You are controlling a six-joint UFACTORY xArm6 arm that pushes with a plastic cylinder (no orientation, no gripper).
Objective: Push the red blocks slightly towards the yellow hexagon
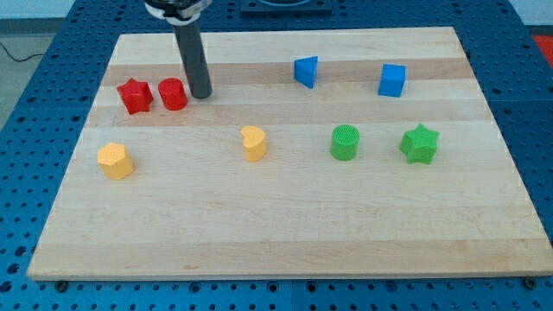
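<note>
Camera view: wooden tabletop [285, 242] on a blue bench. No hand on this arm; just a dark rod ending in my tip [201, 94], so nothing to open, nothing held. Tip down on the tabletop at far left, just right of the red cylinder [173, 94], touching or nearly so; contact not resolvable. Red star [135, 96] just left of the cylinder, narrow gap between them. Yellow hexagon [115, 161] nearer and slightly left of the star, clearly apart from both reds.

Step in hand, by judgement: positioning for the push, or push barely begun. Reds sit far of the hexagon, so required travel is toward the near-left. Present tip placement favours a leftward shove, cylinder into star. Next move probably calls for a short leftward stroke from here. Only slight displacement wanted; stop well before touching the hexagon.

Elsewhere, untouched: yellow heart-like block [254, 142] centre, green cylinder [345, 142] and green star [420, 143] right, two blue blocks [306, 71] [391, 80] far right.
</note>
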